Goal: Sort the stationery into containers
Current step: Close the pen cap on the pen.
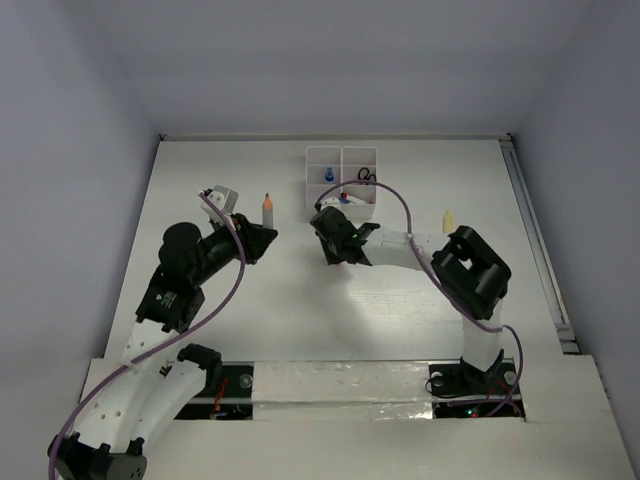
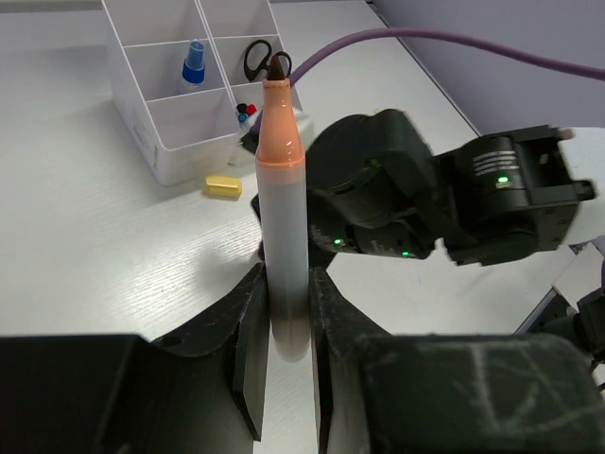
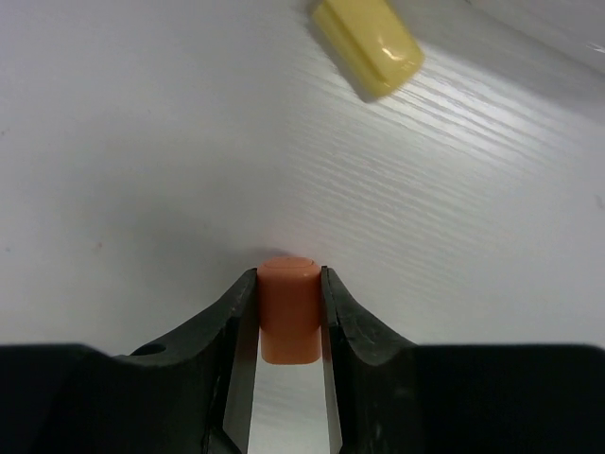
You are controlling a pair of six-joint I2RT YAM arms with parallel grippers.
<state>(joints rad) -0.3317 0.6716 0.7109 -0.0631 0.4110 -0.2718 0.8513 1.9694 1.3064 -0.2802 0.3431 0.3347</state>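
Left end effector [image 2: 284, 293] up close pinches a white marker [image 2: 282, 189] upright, orange neck, brown tip bare; right arm [image 2: 378, 180] crowds 3 o'clock, yellow eraser [image 2: 224, 186] beside the tray [image 2: 184, 163] at 11. Right end effector [image 3: 287, 279] grips an orange cap [image 3: 286, 331], tabletop [image 3: 142, 142] behind. From above, marker stands at the tray's 8 o'clock.

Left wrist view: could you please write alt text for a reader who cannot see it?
The left gripper clamps an uncapped white pen with an orange collar. Behind it are the right arm and a yellow eraser beside the white organiser tray, which holds scissors.
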